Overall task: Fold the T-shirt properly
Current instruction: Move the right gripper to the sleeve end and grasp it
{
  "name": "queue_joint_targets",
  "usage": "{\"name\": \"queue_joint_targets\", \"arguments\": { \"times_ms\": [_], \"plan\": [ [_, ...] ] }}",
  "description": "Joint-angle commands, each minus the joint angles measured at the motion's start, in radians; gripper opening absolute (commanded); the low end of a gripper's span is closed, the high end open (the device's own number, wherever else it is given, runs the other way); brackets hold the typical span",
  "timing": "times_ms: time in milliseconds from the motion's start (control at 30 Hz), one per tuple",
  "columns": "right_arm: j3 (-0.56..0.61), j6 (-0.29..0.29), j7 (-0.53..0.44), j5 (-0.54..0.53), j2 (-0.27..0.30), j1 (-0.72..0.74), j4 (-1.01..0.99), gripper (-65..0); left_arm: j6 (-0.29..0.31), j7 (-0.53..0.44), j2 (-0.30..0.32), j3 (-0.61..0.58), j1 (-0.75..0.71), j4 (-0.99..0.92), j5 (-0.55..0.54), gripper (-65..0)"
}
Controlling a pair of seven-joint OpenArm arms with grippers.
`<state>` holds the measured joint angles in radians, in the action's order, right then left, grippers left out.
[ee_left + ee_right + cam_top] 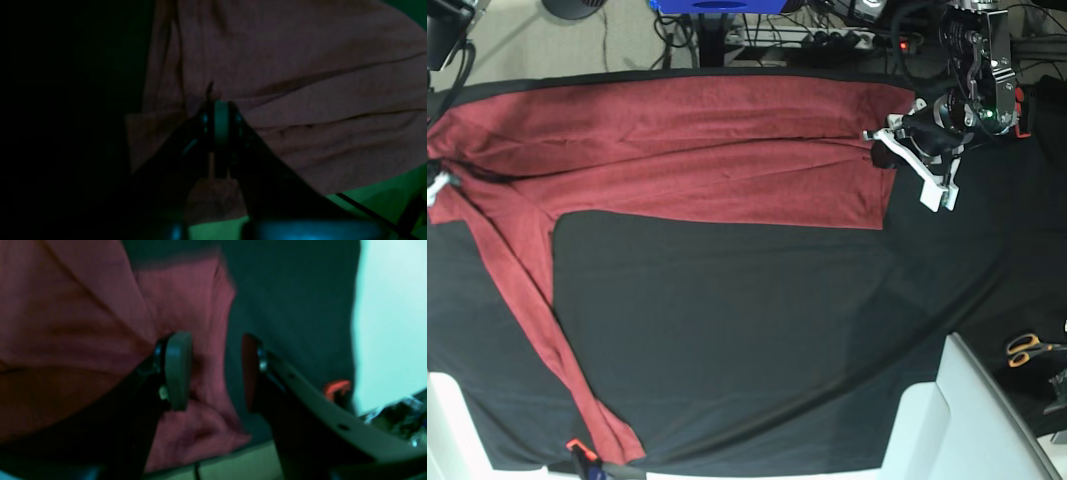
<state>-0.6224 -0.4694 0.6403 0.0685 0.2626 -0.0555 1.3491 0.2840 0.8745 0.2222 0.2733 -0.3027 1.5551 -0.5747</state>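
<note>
The brick-red T-shirt (687, 160) lies in a long folded band across the far side of the black cloth (747, 330). One long sleeve (537, 320) trails down to the near left edge. My left gripper (882, 148) sits at the shirt's right end. In the left wrist view this gripper (220, 106) is shut, and the fabric (300, 83) creases away from its tips. My right gripper (213, 371) is open above the shirt's edge (186, 306), with red cloth showing between its fingers (178, 370). In the base view only a sliver of the right gripper (435, 187) shows, at the left edge.
Orange-handled scissors (1027, 348) lie at the right edge. A white bin (967, 420) stands at the near right and another white shape (442, 420) at the near left. An orange clamp (577, 447) grips the cloth's front edge. Cables and gear crowd the back.
</note>
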Motion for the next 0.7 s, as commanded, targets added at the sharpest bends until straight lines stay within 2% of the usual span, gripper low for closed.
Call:
{"name": "queue_joint_targets", "arguments": {
  "times_ms": [0,133,500,633,667],
  "plan": [
    [0.002,-0.009,-0.015,-0.005,0.020,0.019,0.031,-41.3,0.002,-0.015,0.012,0.004,-0.003,0.014,-0.006,-65.0],
    [0.088,-0.117,-0.015,-0.002,0.025,0.082,0.016,-41.3,0.002,-0.016,0.012,0.004,-0.002,0.014,-0.006,-65.0],
    [0.183,-0.121,-0.026,0.000,0.030,0.357,-0.337,-40.7,0.002,-0.016,-0.008,0.004,0.000,0.014,-0.003,-65.0],
    [0.183,-0.122,-0.115,0.001,0.031,0.418,-0.472,-40.2,0.002,-0.016,-0.008,0.004,0.000,0.014,-0.003,-65.0],
    [0.183,-0.122,-0.129,0.001,0.031,0.435,-0.511,-38.0,0.002,-0.016,-0.008,0.004,-0.002,0.014,-0.001,-65.0]
  ]
}}
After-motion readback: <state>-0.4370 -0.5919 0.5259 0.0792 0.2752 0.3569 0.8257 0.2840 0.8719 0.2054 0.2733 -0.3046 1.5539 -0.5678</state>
